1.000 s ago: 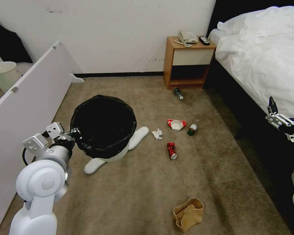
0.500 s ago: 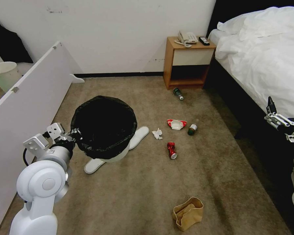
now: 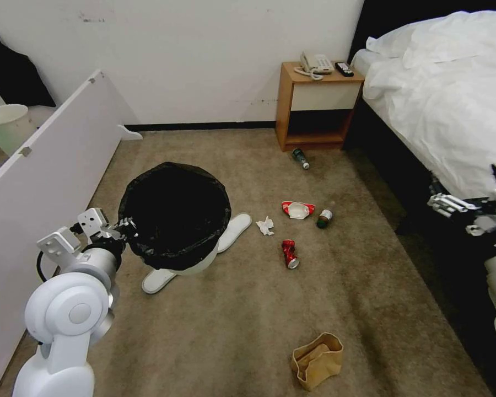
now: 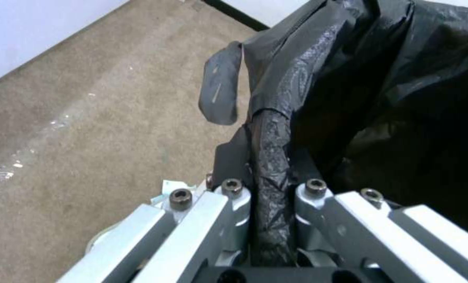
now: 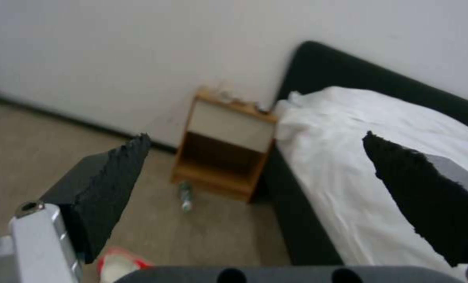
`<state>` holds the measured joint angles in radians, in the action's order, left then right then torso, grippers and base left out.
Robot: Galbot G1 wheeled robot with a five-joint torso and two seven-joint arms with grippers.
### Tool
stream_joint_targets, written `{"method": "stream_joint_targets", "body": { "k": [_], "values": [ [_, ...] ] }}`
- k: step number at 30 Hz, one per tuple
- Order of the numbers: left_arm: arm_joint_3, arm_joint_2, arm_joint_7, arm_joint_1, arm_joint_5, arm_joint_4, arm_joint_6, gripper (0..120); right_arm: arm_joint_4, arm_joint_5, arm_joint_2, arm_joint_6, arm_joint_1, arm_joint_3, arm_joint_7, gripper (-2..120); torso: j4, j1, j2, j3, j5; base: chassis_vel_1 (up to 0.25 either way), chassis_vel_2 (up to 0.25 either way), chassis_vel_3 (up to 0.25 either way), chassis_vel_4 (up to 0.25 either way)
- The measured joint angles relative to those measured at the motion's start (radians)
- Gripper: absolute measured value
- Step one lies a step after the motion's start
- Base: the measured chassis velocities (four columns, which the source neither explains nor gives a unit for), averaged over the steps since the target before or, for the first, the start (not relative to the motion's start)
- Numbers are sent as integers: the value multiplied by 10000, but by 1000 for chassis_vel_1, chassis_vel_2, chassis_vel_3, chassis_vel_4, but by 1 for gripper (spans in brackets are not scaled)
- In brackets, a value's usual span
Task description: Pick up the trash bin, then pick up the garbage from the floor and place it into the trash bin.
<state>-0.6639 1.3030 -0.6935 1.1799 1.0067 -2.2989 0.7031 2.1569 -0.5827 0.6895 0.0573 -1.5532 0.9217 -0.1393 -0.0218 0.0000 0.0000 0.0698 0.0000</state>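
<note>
trash bin point(image 3: 176, 220): held off the carpet above the white slippers point(image 3: 234, 231), so litter is close.
left gripper point(image 4: 268, 196): jaws clamped on bag-lined rim, holding it up.
right gripper point(image 5: 255, 177): jaws apart, by the bed point(image 3: 452, 99), free for litter.

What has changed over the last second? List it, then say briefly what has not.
The right gripper has swung down and inward from beside the bed toward the floor litter, its fingers open and holding nothing. The left gripper stays clamped on the trash bin at its bag-covered rim, the bin where it was. The can, tissue, bottles, slippers and paper bag lie unmoved.
</note>
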Motion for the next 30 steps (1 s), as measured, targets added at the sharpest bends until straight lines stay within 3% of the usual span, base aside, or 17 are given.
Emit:
{"method": "stream_joint_targets", "body": {
  "k": [2, 3, 5, 10, 13, 14, 16, 17, 22, 30],
  "values": [
    [-30, -6, 39, -3, -13, 56, 2, 4, -335, -411, -1264, -6, 17, -406, 144, 100, 3, 0, 0, 0, 0, 0, 0, 0, 0],
    [-30, -6, 39, -3, -13, 56, 2, 4, -335, -411, -1264, -6, 17, -406, 144, 100, 3, 0, 0, 0, 0, 0, 0, 0, 0],
    [-52, 19, 60, -7, -22, 81, 4, 4, -659, -646, -2199, -158, 100, -893, 399, 100, 3, 0, 0, 0, -1, 0, 0, 0, 0],
    [-53, 33, 82, 17, -48, 149, 6, 4, -1008, -877, -3175, -281, 150, -1650, 799, 100, -2, 0, 0, 0, 1, 0, 0, 0, 0],
    [-93, 108, 127, 41, -102, 171, 6, 4, -1517, -1062, -4171, -623, 76, -2274, 1812, 100, 0, 0, 0, 0, -1, 0, 0, 0, 0],
    [-93, 108, 127, 41, -102, 171, 6, 4, -1517, -1062, -4171, -623, 76, -2274, 1812, 100, 0, 0, 0, 0, -1, 0, 0, 0, 0],
    [-113, 174, 164, 89, -165, 169, 6, 4, -2010, -1094, -4825, -1102, 1, -2664, 2857, 100, 0, 0, 0, 0, 2, 0, 0, 0, 0],
    [-113, 174, 164, 89, -165, 169, 6, 4, -2010, -1094, -4825, -1102, 1, -2664, 2857, 100, 0, 0, 0, 0, 2, 0, 0, 0, 0],
    [46, 344, 303, 36, -331, 311, -44, 4, -2992, -821, -5422, -2308, -57, -3008, 4920, 100, 2, 0, 0, -1, 0, 0, 0, 0, 0],
    [277, 522, 582, 143, -713, 500, -165, 4, -4012, 683, -5332, -3254, 195, -3937, 6966, 100, 2, 1, 0, -1, 1, 0, 0, 0, 0]
  ]
}}
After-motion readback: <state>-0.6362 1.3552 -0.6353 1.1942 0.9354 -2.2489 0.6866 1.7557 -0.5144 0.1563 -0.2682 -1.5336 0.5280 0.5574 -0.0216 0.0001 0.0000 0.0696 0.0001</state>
